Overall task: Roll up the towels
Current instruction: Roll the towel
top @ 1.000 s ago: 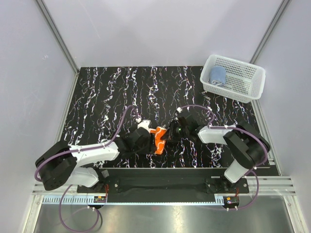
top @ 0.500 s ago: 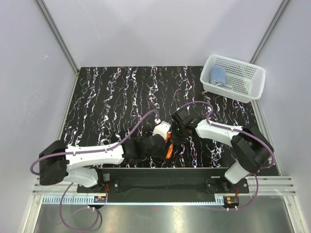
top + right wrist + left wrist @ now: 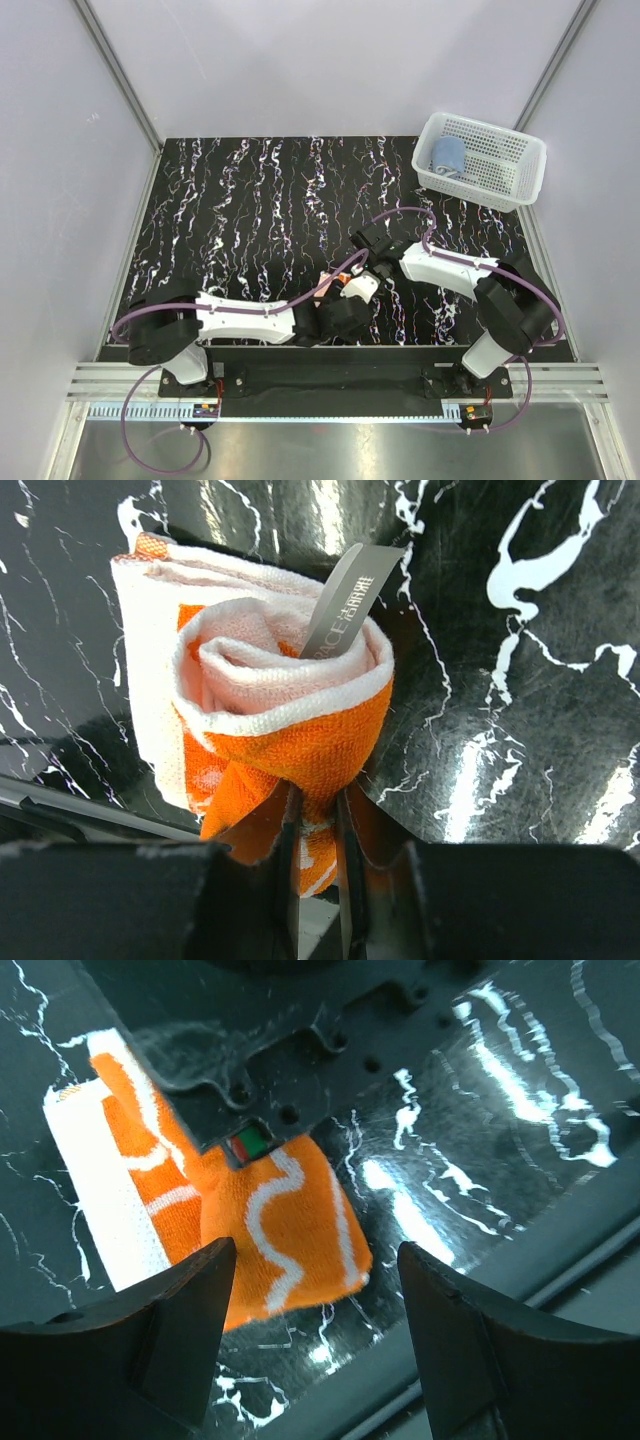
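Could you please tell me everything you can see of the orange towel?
The orange towel is soft terry cloth, orange with white swirls and a white inner side, partly rolled into a loose coil. A grey label sticks out of the coil. It lies on the black marbled table. The right gripper pinches its edge in its jaws; the left gripper hangs above it, jaws open.

The left arm (image 3: 245, 312) now reaches further right along the near edge of the surface (image 3: 230, 200), its shoulder swung inward. The left end effector (image 3: 315, 1265) has spread its fingers wider over the orange towel (image 3: 290, 1220). From above, that towel now shows only as a sliver under the wrists. The right arm (image 3: 440, 268) has angled further from the near edge.
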Controlling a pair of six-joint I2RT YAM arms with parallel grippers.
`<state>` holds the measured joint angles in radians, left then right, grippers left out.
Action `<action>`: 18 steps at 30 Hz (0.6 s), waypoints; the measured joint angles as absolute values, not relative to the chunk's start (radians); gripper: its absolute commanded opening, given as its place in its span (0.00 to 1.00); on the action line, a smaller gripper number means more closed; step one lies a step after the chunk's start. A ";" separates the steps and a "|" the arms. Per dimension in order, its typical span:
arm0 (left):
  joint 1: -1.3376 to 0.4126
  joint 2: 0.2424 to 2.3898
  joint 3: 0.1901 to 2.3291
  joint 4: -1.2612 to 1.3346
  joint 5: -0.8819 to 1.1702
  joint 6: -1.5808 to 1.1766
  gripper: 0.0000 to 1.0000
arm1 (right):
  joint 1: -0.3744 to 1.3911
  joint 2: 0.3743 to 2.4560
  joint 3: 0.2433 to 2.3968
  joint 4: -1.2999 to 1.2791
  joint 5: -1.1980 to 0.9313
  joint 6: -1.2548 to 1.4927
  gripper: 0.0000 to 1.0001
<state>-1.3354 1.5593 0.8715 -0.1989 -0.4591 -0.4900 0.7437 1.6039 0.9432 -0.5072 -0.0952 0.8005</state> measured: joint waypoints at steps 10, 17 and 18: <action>-1.335 1.666 0.882 -0.170 -0.494 -0.519 0.55 | 0.744 1.604 0.950 -0.526 -0.099 0.801 0.17; -1.335 1.659 0.868 -0.162 -0.521 -0.559 0.21 | 0.744 1.609 0.974 -0.557 -0.100 0.799 0.25; -1.335 1.652 0.861 -0.158 -0.523 -0.563 0.17 | 0.744 1.610 0.978 -0.562 -0.102 0.798 0.27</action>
<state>-1.3354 1.6520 0.8608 -0.1577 -0.5232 -0.5629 0.7437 1.6100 0.9775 -0.5617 -0.1020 0.7982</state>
